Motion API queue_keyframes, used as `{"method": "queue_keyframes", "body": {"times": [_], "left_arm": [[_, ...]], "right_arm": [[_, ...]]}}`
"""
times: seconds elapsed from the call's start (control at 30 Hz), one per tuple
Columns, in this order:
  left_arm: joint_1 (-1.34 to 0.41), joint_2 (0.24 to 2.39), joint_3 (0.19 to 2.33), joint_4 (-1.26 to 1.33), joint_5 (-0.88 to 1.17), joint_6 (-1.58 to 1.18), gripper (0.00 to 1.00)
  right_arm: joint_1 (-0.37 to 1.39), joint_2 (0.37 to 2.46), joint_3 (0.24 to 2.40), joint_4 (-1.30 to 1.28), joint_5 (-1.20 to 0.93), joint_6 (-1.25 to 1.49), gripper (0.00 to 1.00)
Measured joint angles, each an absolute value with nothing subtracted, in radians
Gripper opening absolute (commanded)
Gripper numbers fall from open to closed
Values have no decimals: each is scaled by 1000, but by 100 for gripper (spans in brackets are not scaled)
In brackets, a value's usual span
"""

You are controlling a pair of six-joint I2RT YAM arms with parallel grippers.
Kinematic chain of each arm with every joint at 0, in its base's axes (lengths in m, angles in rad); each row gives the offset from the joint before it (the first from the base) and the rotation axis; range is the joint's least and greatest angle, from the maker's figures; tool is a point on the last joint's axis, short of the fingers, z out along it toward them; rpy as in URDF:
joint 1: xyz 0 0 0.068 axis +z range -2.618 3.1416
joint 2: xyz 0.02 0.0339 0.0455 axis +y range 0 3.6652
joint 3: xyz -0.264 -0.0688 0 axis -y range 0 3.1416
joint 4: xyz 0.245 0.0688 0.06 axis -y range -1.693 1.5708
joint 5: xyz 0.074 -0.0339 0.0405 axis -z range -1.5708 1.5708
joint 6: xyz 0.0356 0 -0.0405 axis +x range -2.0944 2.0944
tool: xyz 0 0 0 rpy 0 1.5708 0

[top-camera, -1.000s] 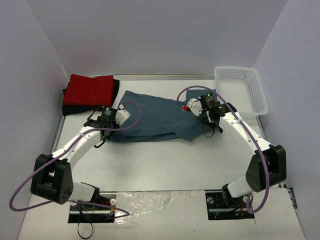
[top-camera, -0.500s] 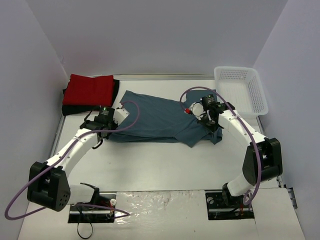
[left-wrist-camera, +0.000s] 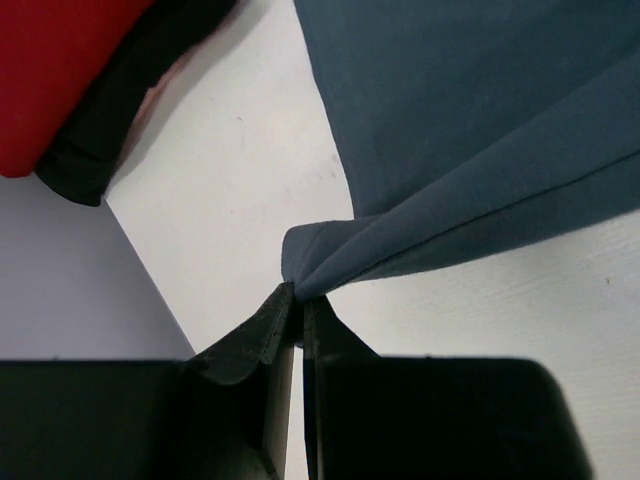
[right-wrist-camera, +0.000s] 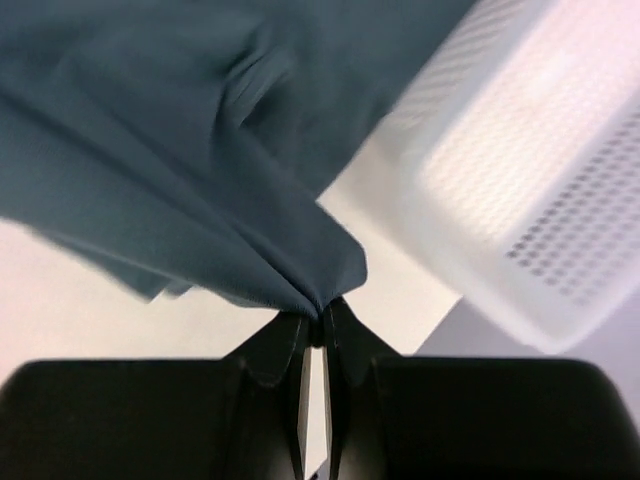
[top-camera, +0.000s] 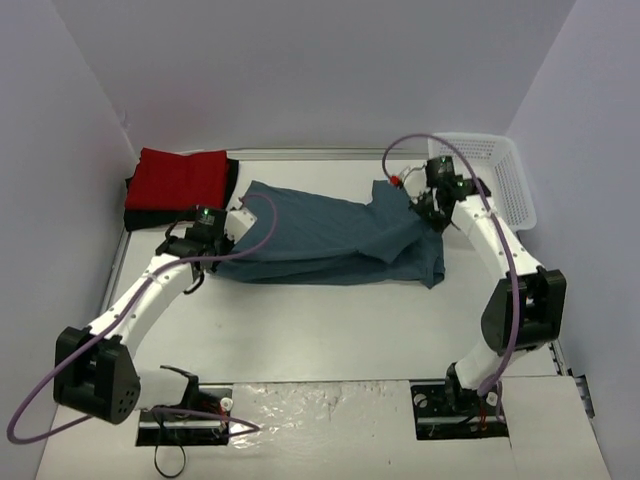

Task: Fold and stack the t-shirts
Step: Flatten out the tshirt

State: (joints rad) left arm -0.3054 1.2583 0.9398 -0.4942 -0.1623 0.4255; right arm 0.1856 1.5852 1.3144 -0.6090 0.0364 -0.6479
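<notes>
The slate-blue t-shirt (top-camera: 330,238) lies spread across the middle of the table. My left gripper (top-camera: 222,236) is shut on its left edge (left-wrist-camera: 310,262), a pinched fold between the fingertips. My right gripper (top-camera: 428,205) is shut on its right edge (right-wrist-camera: 300,270) and holds that edge raised next to the basket. The red t-shirt (top-camera: 182,178) lies folded on the black t-shirt (top-camera: 150,218) at the back left; both show in the left wrist view, red (left-wrist-camera: 50,70) over black (left-wrist-camera: 110,130).
The white lattice basket (top-camera: 500,185) stands at the back right, close beside my right gripper; it fills the right of the right wrist view (right-wrist-camera: 530,180). Walls close the table on the left, back and right.
My right gripper has carried the shirt's right edge up and back towards the basket, unfolding the flap. My left gripper has drawn slightly left with its edge.
</notes>
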Motion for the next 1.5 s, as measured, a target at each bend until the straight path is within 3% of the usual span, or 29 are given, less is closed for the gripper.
{"method": "queue_keyframes", "body": {"times": [0.27,0.47,0.63,0.83,1.07,1.27,1.5], "left_arm": [[-279,1423,1205,-455,-191,369,2],[-273,1452,1425,-455,-183,309,2],[-271,1326,1475,-499,-123,293,2],[-271,1010,1399,-612,-44,299,2],[-271,749,1373,-720,2,300,2],[-271,789,1479,-733,29,294,2],[-271,1005,1515,-656,-16,294,2]], "right_arm": [[160,1838,1833,-579,29,-561,0],[164,1884,2069,-579,28,-495,0],[165,1710,1963,-570,17,-453,0],[166,1269,1703,-612,-31,-393,0],[150,871,1750,-652,-83,-343,0],[143,907,1869,-662,-67,-344,0],[143,1220,1921,-620,-14,-362,0]]}}
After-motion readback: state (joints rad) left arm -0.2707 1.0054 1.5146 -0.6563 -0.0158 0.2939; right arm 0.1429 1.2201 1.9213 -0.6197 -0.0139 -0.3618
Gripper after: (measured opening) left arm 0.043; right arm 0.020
